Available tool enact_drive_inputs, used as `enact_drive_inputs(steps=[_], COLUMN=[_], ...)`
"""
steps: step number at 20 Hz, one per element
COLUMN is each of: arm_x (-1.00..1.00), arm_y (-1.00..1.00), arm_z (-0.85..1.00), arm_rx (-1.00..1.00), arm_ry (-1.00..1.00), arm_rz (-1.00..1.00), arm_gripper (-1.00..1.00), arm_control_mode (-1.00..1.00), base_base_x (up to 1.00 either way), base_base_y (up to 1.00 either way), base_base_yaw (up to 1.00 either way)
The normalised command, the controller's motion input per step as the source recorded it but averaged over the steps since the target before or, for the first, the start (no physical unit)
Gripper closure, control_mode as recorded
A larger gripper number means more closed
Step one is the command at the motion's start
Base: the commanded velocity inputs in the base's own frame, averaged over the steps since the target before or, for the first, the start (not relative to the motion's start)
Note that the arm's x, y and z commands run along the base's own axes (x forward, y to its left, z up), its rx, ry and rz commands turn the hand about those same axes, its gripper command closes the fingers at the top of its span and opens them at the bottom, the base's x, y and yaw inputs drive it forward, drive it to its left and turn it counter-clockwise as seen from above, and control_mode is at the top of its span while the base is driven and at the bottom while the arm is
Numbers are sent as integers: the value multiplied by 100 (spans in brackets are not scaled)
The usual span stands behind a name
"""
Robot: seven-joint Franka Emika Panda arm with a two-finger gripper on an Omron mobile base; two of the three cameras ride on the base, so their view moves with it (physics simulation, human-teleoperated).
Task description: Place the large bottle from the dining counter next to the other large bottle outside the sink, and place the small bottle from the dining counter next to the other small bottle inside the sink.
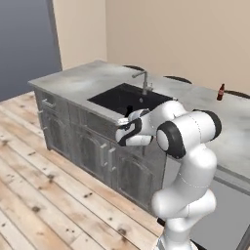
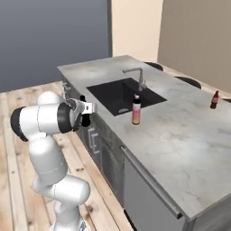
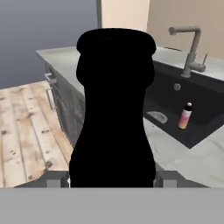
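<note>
Nearest the hand camera stands the large bottle (image 3: 114, 109), a near-black silhouette rising between the two fingertips (image 3: 56, 179), which pinch it around its middle, one on each side. In the right base view the gripper (image 2: 84, 109) hangs just off the near edge of the dining counter (image 2: 180, 140), out over the wooden floor, with the dark bottle upright in it. The sink (image 2: 124, 94) lies beyond, to the right of the hand, its faucet (image 2: 137, 76) on the far rim.

The other large bottle (image 2: 136, 110), with its pale orange-pink label, stands on the counter just beside the sink's right near corner. The other small bottle (image 3: 185, 116), pale pink with a dark cap, stands upright inside the basin. The small bottle (image 2: 214, 100), brown with a red label, waits far off to the right on the counter, untouched.

As I judge it, the task is less than halfway through: the large bottle is lifted and carried but not yet set down beside its partner, and the whole small-bottle leg is left
</note>
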Motion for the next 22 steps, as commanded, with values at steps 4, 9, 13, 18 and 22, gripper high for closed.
enact_drive_inputs(steps=[4,9,13,18,22], arm_x=[0,0,0,0,0], arm_y=[0,0,0,0,0], arm_z=[0,0,0,0,0], arm_rx=[0,0,0,0,0], arm_ry=[0,0,0,0,0], arm_rz=[0,0,0,0,0], arm_gripper=[100,100,100,100,100], arm_control_mode=[100,100,100,100,100], base_base_x=[18,5,0,0,0], base_base_y=[45,49,56,53,39], base_base_yaw=[-38,-37,-33,-25,-14])
